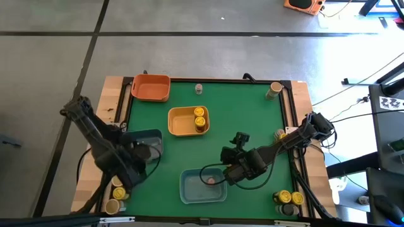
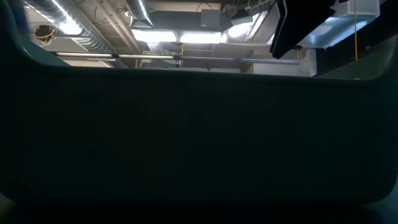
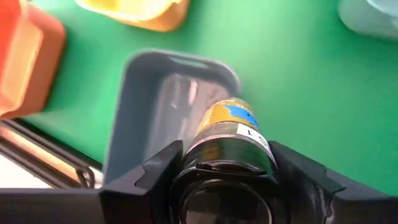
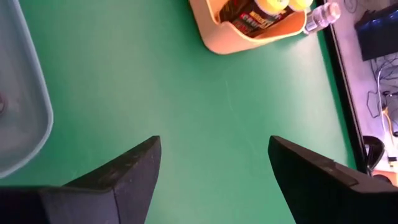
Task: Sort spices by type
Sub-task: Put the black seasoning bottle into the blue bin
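**Left claw carrying a jar over the dark blue tray**

Landmark for all positions: the dark blue tray (image 1: 146, 140) on the green mat (image 1: 252, 113).

Nearest: the left gripper (image 3: 225, 163) was clamped on a spice jar (image 3: 227, 134) with a yellow-and-blue label. The jar's long axis ran straight out between the fingers (image 3: 155, 171), toward the tray's open basin lying directly ahead of and beneath it. Judged: a release here should drop it in, the left arm being by far the nearer.

Beyond the tray, across the mat: the right gripper (image 4: 214, 168) hung empty, jaws spread wide over bare mat, beside the light blue tray (image 1: 203, 186).

Farther from the tray: the yellow tray (image 1: 188, 121) held jars with yellow lids (image 1: 200, 120); the orange tray (image 1: 151, 87) sat at the far corner. Loose jars (image 1: 287, 200) waited at the mat's right near corner, more (image 1: 117, 195) near the left arm.

Low view was blocked by a tray wall.
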Controlling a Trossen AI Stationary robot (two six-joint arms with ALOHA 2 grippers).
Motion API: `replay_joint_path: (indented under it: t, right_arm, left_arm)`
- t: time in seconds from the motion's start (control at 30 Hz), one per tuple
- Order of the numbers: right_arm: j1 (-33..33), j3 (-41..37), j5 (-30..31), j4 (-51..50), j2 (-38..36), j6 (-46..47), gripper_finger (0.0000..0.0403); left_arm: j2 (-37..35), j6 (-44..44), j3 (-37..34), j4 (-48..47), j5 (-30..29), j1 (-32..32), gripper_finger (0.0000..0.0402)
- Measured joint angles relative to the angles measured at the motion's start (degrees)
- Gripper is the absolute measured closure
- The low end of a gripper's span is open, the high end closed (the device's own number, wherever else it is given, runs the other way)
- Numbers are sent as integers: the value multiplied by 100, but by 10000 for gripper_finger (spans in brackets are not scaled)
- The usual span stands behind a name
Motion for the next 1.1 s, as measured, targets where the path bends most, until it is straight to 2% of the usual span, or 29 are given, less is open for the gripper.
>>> replay_joint_path:
  t: [0.1, 0.3, 0.6, 0.8, 1.1]
  right_arm:
    - [0, 0, 77, 220, 14, 114, 107]
    - [11, 0, 192, 642, 22, 221, 107]
    - [11, -2, 854, 1294, 22, 237, 107]
    - [11, -2, 1405, 2368, 85, -137, 107]
    - [11, -9, 1445, 2772, 548, -322, 107]
  left_arm:
    - [-201, 173, -283, -10, -178, 283, 190]
    - [-481, 587, -1161, 91, -178, 993, 190]
    - [-638, 1898, -2195, 1712, 219, 1881, 190]
    - [-638, 2268, -2573, 2229, 275, 2170, 190]
    - [-636, 2588, -2821, 2546, 304, 2278, 190]
